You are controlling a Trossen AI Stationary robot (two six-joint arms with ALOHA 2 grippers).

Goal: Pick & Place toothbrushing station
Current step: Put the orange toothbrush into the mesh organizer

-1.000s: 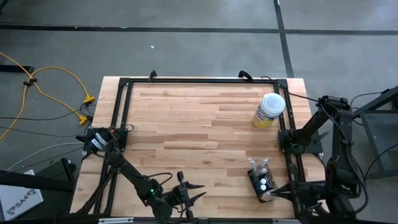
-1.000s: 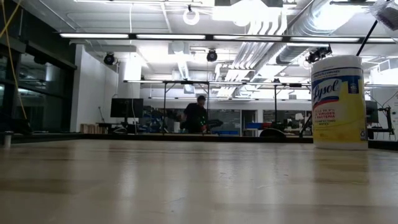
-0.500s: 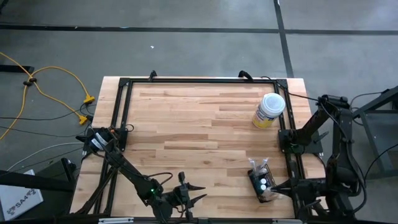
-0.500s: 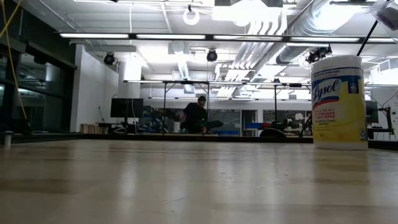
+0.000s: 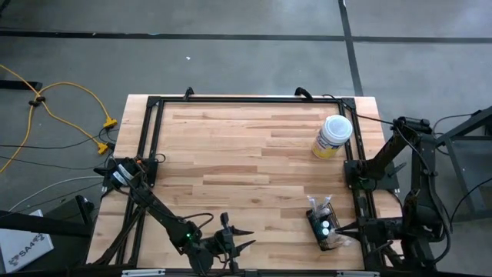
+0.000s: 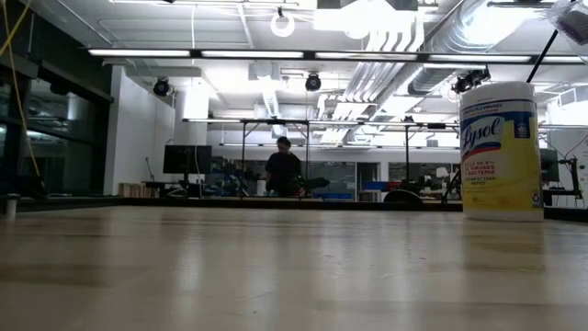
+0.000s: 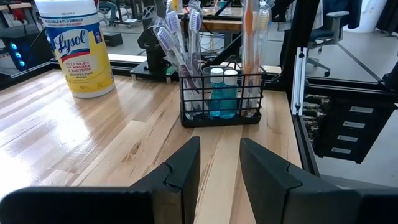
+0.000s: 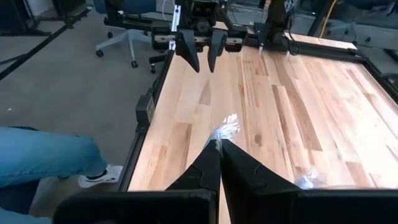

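Desk (image 5: 246, 154) carries the toothbrushing station (image 5: 324, 224) upright at its near right edge. Beside it, the right gripper (image 8: 219, 144) is pinched shut on a clear plastic wrapper (image 8: 227, 127), probably for lifting. Far off, the left gripper (image 7: 219, 163) waits part-open, empty.

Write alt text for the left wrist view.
A black wire basket holding toothbrushes and two blue bottles stands on the wooden table, straight ahead of the left gripper, whose open fingers point at it from a distance. A yellow Lysol canister stands off to one side.
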